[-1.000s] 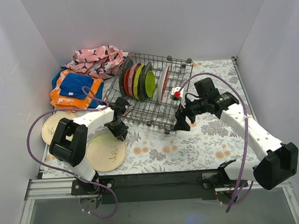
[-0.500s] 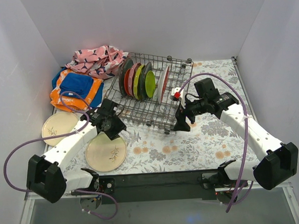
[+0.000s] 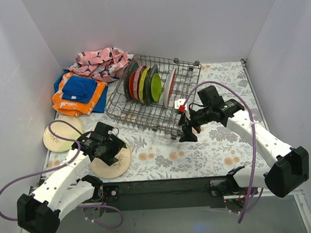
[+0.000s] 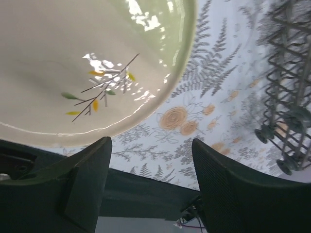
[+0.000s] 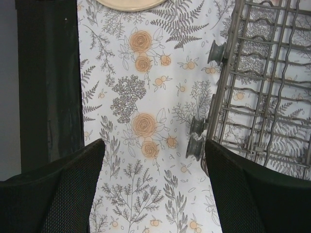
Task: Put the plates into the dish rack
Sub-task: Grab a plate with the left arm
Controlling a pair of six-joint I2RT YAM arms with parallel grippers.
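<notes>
Nearest me on the left, the left fingers (image 4: pixel 87 179) hang spread over the cream plate (image 3: pixel 122 162) with nothing between them. They do not touch it. That plate lies flat on the bench (image 3: pixel 208 150) near the front edge, sprig side up. Just behind it, further left, a second cream plate (image 3: pixel 57 142) also lies flat. Toward the middle, the right fingers (image 5: pixel 73 184) are spread and empty beside the near corner of the dish rack (image 3: pixel 145 114). Further back, a row of plates (image 3: pixel 146 85) stands on edge in the rack's left part. Folded cloths (image 3: pixel 78 94) lie far left.
</notes>
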